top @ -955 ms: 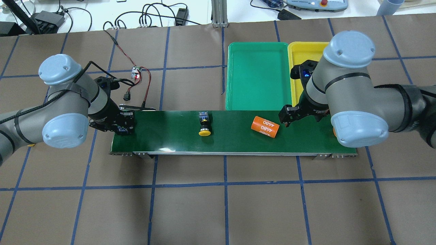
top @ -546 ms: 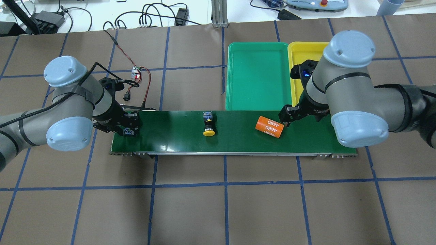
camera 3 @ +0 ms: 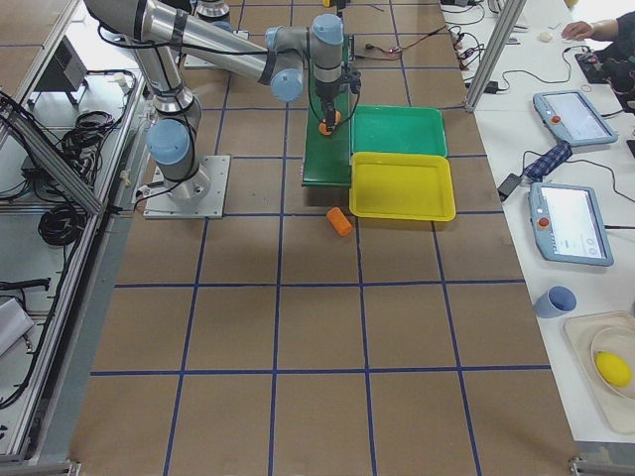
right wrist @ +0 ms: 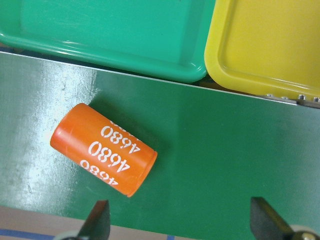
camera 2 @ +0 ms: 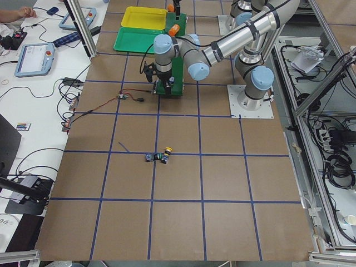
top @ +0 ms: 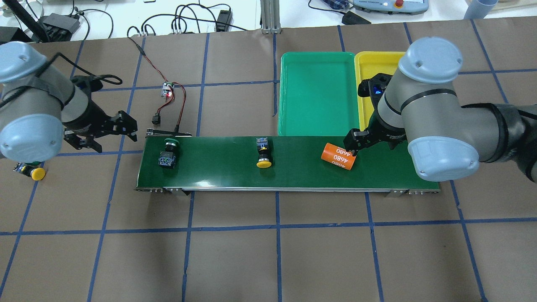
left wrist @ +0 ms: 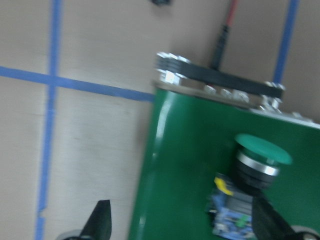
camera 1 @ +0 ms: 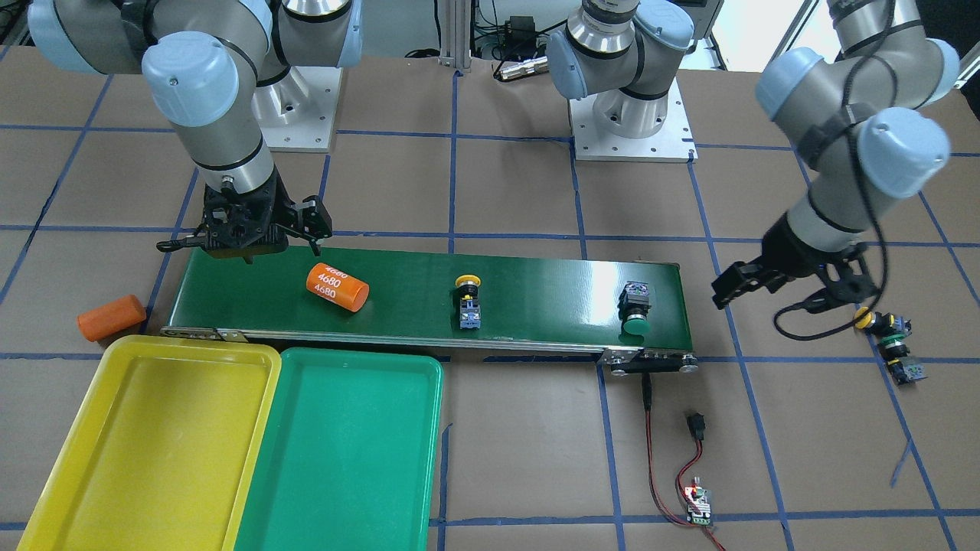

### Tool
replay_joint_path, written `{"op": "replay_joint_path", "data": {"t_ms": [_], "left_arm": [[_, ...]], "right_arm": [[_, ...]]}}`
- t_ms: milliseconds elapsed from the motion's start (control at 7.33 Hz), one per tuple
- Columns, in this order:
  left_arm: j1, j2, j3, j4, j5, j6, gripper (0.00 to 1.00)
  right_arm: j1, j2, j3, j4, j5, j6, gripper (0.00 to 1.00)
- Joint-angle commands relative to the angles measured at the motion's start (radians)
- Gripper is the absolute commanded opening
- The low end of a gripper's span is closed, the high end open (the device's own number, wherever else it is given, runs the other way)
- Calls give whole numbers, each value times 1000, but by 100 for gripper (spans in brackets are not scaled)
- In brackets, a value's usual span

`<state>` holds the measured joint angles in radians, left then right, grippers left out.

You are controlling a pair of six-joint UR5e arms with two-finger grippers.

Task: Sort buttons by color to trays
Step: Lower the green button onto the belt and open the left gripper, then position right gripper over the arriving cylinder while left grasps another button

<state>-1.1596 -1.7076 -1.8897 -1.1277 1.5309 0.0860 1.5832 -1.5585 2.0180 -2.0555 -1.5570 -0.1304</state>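
Judging the next pick, we find the yellow button point(top: 264, 156) on the belt point(top: 218, 167) leftward of our right gripper point(right wrist: 182, 220), past the orange cylinder point(top: 337, 156), its axis crosswise; both grippers gape empty, the left gripper point(top: 105, 133) farther off.

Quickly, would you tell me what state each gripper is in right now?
Left gripper: open, holding nothing.
Right gripper: open, holding nothing, above the orange cylinder.
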Motion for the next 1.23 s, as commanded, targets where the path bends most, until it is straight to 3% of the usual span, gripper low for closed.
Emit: {"op": "replay_joint_path", "data": {"t_ms": [0, 273, 409, 955, 1092], "left_arm": [[115, -110, 151, -29, 11, 157, 100], [205, -273, 315, -27, 57, 275, 100], [246, -332, 348, -23, 54, 332, 100], [333, -478, 377, 135, 66, 531, 100], [336, -492, 377, 163, 128, 538, 100]], "right_arm": [[1, 0, 1, 0, 0, 0, 100], [0, 0, 1, 0, 2, 0, 100], [0, 0, 1, 0, 2, 3, 100], [0, 0, 1, 0, 2, 3, 100], [1, 0, 1, 0, 2, 3, 100]]}}
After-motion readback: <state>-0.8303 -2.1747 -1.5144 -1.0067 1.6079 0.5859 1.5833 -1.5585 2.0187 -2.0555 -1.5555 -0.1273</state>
